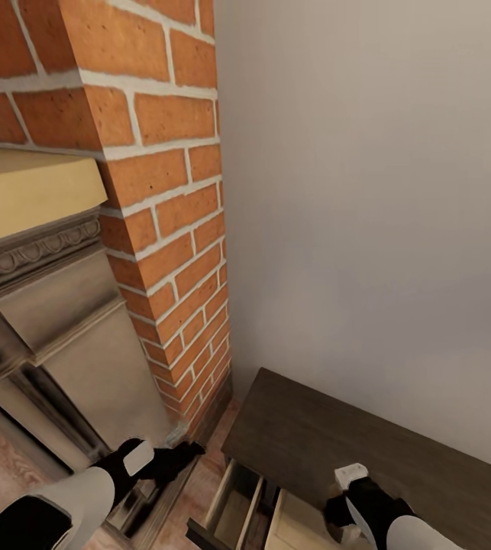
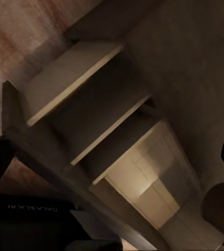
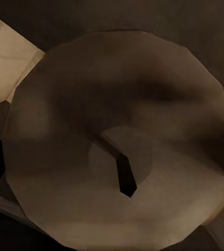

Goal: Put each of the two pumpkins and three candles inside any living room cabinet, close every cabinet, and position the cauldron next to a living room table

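Two pale-lined drawers [image 1: 237,508] stand pulled out of the dark-brown cabinet [image 1: 352,443] beside the brick fireplace [image 1: 161,229], the left gripper [image 1: 172,458] hovering near them, its opening unclear, while the right gripper [image 1: 344,496] above them holds a round candle [image 3: 117,141].

One dark-brown cabinet [image 1: 337,443] stands against the wall with two of its drawers [image 1: 237,508] pulled open, beside one brick chimney breast [image 1: 161,191] and one fireplace surround [image 1: 54,321]. One round candle [image 3: 117,141] with a single wick. Two robot arms [image 1: 69,496].
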### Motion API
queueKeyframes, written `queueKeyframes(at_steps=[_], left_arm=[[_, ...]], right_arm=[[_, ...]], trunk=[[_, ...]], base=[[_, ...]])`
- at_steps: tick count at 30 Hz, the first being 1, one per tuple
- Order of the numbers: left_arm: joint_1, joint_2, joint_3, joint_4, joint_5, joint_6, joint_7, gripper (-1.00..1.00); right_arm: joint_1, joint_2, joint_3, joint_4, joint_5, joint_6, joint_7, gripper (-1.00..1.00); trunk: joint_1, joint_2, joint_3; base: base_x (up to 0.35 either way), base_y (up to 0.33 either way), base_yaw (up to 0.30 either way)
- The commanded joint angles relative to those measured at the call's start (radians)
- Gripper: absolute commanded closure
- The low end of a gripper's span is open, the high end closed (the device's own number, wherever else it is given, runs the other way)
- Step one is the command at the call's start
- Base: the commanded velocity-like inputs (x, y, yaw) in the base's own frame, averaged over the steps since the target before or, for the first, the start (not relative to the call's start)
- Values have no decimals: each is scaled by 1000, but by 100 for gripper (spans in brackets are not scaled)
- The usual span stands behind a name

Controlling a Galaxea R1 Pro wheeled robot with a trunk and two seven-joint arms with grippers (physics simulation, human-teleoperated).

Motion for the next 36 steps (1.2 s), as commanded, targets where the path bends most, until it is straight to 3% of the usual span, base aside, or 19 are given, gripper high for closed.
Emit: queueKeyframes(at_steps=[1,2,4,6,14,20,25,28,36], left_arm=[[13,-3,-6,9,-1,-31,0,-100],[62,-7,-48,17,-4,-106,1,-100],[96,-7,-91,19,-4,-150,2,-100],[155,-7,-123,20,-4,-241,3,-100],[215,-7,-134,105,-8,-330,3,-100],[263,3,-135,133,-8,-392,4,-100],[318,45,-135,135,-7,-433,5,-100],[329,67,-135,135,-7,-449,5,-100],[353,66,-137,135,-7,-453,6,-100]], right_arm=[[0,-2,2,22,3,-28,-2,100],[4,-8,2,75,2,-106,-2,100],[8,-14,2,107,0,-164,-1,100],[25,-24,2,138,-4,-253,-2,100],[78,-27,2,152,-5,-353,-2,100],[91,-25,2,152,-4,-371,-2,100],[108,-25,2,152,-3,-372,-2,100],[115,-24,2,152,-4,-373,-2,100],[147,-22,1,153,-5,-388,-4,100]], trunk=[[-4,7,3],[-8,14,7],[-15,28,13],[-23,42,19],[-54,98,44],[-77,140,63],[-96,175,79],[-96,175,79],[-96,175,79]], base=[[0,0,0],[0,0,0],[0,0,0],[0,0,0],[0,0,0],[0,0,19],[0,0,231],[0,0,279],[0,0,285]])
